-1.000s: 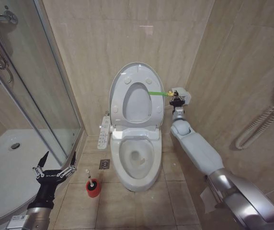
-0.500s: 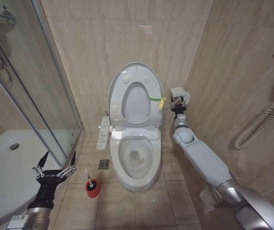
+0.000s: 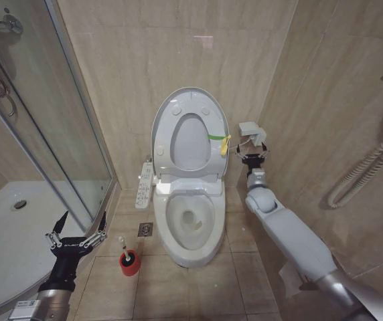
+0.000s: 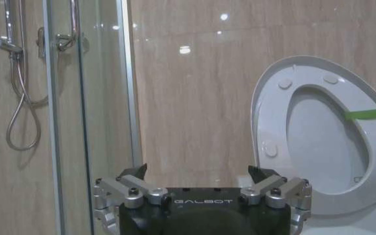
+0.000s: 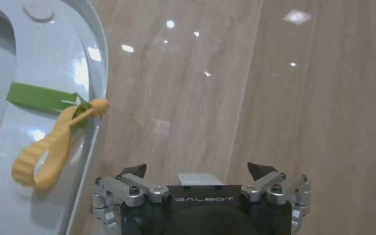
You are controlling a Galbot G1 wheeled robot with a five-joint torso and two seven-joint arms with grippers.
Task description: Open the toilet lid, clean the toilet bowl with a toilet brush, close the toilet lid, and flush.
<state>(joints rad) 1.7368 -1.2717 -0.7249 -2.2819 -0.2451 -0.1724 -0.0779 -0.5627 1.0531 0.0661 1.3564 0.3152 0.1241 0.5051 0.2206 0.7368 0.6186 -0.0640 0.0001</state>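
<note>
The toilet lid [image 3: 187, 94] stands raised against the back wall, with the seat ring [image 3: 208, 162] up against it. Its yellow-green tag [image 3: 222, 142] hangs loose at the lid's right edge. The tag [image 5: 43, 149] and the lid's edge [image 5: 86, 58] show close in the right wrist view. My right gripper [image 3: 254, 159] is open, just right of the tag and apart from it; its fingers [image 5: 197, 169] hold nothing. The toilet bowl [image 3: 190, 249] is uncovered. The toilet brush [image 3: 125, 249] stands in its red holder [image 3: 130, 266] on the floor. My left gripper [image 3: 78, 231] hangs open left of the holder.
A glass shower enclosure [image 3: 51, 140] and white shower tray [image 3: 11, 234] take the left side. A button panel [image 3: 144, 184] sits left of the bowl, a floor drain [image 3: 146, 229] below it. A small white box [image 3: 248, 128] and a corrugated hose [image 3: 362, 177] are on the right wall.
My right gripper has let go of the tag and drawn back, down and to the right. The tag has dropped against the lid's edge. The left arm has not moved.
</note>
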